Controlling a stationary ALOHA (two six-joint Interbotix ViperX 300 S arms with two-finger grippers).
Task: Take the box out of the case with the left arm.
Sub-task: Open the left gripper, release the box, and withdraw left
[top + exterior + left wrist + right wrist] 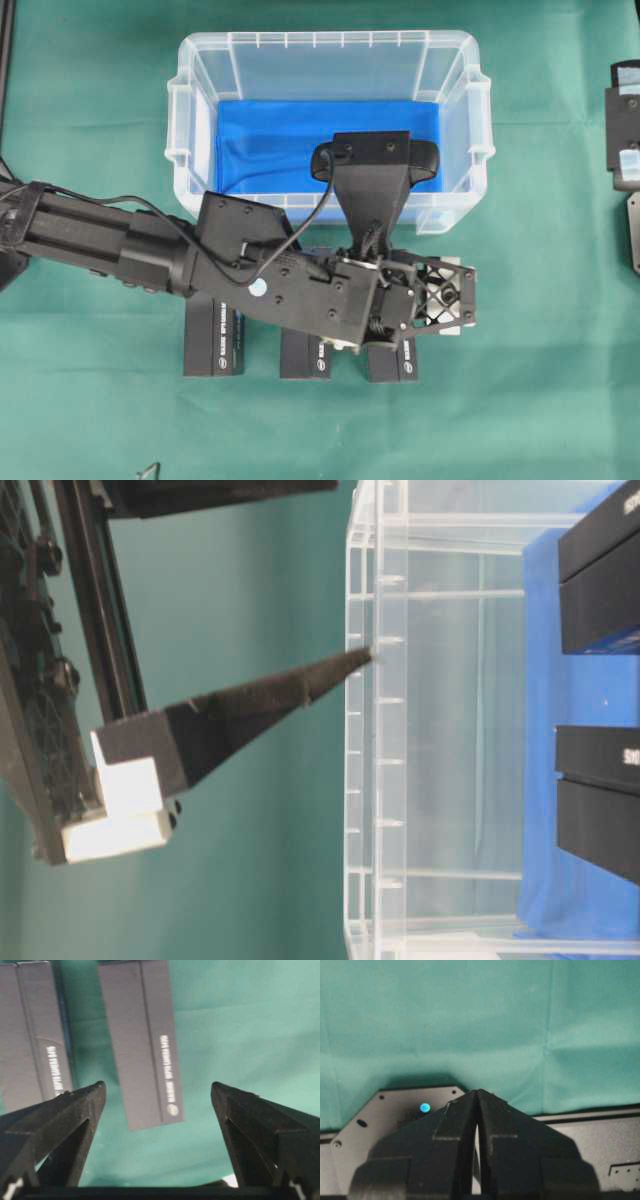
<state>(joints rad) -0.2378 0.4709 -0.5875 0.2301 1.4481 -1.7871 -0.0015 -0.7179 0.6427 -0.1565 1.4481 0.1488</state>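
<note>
Left hand (pixel 158 1091) nearest, fingers (pixel 75 1110) spread wide, gripping nothing, above box (pixel 142 1042) on green table (pixel 240 1020). Three boxes in row outside case (pixel 455 60), near its front wall. Blue cloth (pixel 270 140) on case floor. Right hand (pixel 477 1097) pressed together, empty.

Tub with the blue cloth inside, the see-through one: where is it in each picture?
Overhead: the tub sits at the top middle.
Table-level: the tub fills the right half, seen sideways through its clear wall.
Left wrist: not in it.
Right wrist: not in it.
Shared landmark: the green tablecloth shows in every view; the blue cloth only in the first two.
</note>
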